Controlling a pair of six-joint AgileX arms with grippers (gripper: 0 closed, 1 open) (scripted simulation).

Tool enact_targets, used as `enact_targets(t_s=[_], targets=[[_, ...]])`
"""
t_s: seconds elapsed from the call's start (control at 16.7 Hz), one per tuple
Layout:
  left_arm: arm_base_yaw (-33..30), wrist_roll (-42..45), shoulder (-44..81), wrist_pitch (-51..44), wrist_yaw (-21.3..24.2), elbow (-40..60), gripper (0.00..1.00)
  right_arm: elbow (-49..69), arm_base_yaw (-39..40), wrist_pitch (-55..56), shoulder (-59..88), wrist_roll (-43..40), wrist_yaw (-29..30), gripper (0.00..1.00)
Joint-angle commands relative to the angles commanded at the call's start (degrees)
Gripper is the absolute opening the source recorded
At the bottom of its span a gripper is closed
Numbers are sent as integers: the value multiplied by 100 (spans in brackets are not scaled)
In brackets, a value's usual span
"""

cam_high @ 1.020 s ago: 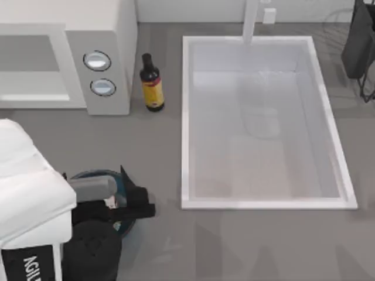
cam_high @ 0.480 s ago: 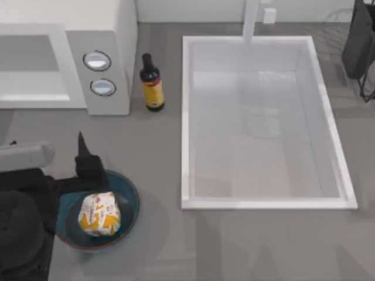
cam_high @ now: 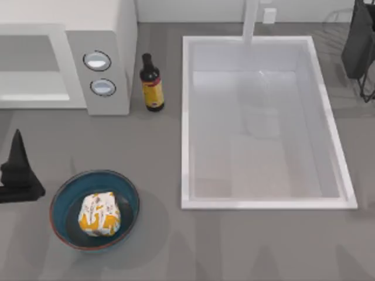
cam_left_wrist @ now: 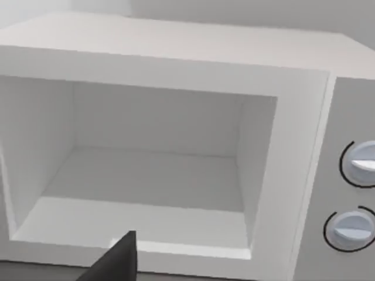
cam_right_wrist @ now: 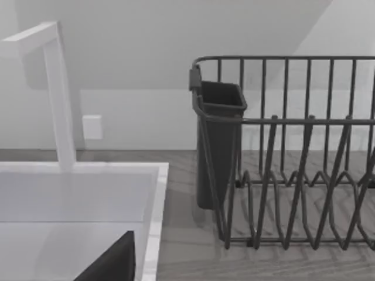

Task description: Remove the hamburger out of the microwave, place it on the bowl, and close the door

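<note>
The hamburger point(cam_high: 99, 213), wrapped in white and yellow paper, lies free inside the teal bowl point(cam_high: 126, 196) near the table's front left. My left gripper point(cam_high: 17, 167) is open at the table's left edge, to the left of the bowl and apart from it, with one dark finger point(cam_left_wrist: 117, 260) pointing at the microwave point(cam_high: 108, 35). The microwave's cavity point(cam_left_wrist: 146, 175) stands open with nothing inside, and its two knobs point(cam_high: 97, 61) face the table. The door is out of view. My right arm is parked at the front right, and a dark part of its gripper point(cam_right_wrist: 111, 263) shows in the right wrist view.
A dark bottle with a yellow label point(cam_high: 152, 85) stands just right of the microwave. A large white sink point(cam_high: 187, 117) with a faucet point(cam_high: 251, 20) takes up the middle and right. A dark wire dish rack point(cam_right_wrist: 281, 152) with a cutlery cup stands at the back right.
My left arm has pulled away leftward from over the bowl, uncovering it. The hamburger stays lying in the bowl.
</note>
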Motion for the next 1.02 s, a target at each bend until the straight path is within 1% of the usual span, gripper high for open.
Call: enact_targets(t_s=[0.18, 0.36, 0.48, 0.72, 1.02], targets=[[742, 206, -1254, -1154, 794, -43, 100, 0, 0, 0, 0, 0, 0, 100], [1222, 338, -1967, -1847, 1307, -53, 100, 0, 0, 0, 0, 0, 0, 100], [1342, 371, -2136, -2011, 1436, -53, 100, 0, 0, 0, 0, 0, 0, 100], [1342, 371, -2136, -2011, 1436, -53, 100, 0, 0, 0, 0, 0, 0, 100], [1342, 371, -2136, -2011, 1436, -53, 62, 0, 0, 0, 0, 0, 0, 100]])
